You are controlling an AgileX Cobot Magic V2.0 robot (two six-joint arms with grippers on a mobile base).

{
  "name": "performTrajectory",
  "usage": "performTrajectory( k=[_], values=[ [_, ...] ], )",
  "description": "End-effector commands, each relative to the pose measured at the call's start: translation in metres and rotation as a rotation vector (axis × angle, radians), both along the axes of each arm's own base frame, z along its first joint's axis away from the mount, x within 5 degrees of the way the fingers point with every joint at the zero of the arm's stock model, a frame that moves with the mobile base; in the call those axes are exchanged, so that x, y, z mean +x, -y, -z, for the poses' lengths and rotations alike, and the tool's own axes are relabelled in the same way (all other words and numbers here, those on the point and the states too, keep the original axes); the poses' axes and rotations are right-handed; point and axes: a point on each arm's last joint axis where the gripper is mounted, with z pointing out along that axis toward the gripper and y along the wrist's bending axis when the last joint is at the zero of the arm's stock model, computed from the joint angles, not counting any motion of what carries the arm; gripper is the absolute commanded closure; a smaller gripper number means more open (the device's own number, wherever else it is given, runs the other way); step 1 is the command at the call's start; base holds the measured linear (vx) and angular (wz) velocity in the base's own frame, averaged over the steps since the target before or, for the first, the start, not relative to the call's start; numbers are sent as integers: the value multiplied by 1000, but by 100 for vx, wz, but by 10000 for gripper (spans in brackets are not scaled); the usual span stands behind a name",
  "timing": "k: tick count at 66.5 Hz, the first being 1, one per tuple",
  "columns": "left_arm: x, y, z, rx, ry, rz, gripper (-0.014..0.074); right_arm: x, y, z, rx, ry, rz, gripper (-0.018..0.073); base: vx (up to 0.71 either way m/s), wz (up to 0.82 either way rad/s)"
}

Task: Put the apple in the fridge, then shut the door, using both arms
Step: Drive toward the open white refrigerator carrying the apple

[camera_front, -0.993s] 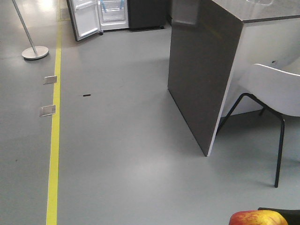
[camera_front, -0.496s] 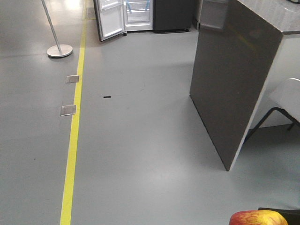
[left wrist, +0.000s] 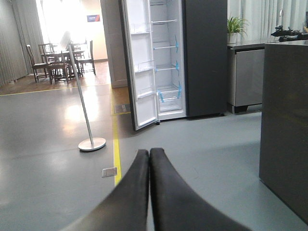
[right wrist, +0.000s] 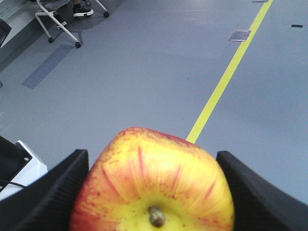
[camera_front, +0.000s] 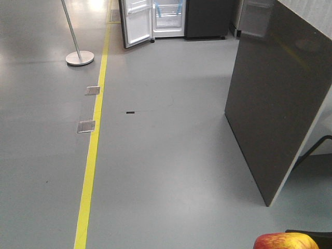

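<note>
The red-and-yellow apple [right wrist: 154, 187] sits stem-side toward the camera between the black fingers [right wrist: 62, 187] of my right gripper [right wrist: 151, 156], which is shut on it. In the front view the apple [camera_front: 284, 241] shows at the bottom right edge. My left gripper [left wrist: 149, 153] is shut with nothing in it, its two black fingers pressed together and pointing over the floor toward the fridge [left wrist: 207, 57]. The fridge [camera_front: 206, 18] stands far across the room with its white shelved interior showing. Its left door [left wrist: 139, 72] hangs open, and that door [camera_front: 136, 23] also shows in the front view.
A tall dark counter panel [camera_front: 275, 93] stands at the right, with a chair leg [camera_front: 317, 147] beyond it. A pole on a round base [camera_front: 79, 57] stands left of a yellow floor line [camera_front: 93, 155] with two floor plates [camera_front: 86, 126]. Office chairs [right wrist: 62, 19] are behind.
The front view has swung left: fridge, pole, yellow line and counter all slid right in frame, and the white chair mostly left the view. The apple stays held in the same spot.
</note>
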Motion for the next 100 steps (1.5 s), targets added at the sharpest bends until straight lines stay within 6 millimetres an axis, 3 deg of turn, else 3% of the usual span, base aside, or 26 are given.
performTrajectory(
  k=[1,100],
  values=[
    [-3,1,-13,-18,100,14,603,3,-1,-12,60,44,17,410,18,7],
    [-3,1,-13,-18,100,14,603,3,-1,-12,60,44,16,410,20,1]
  ],
)
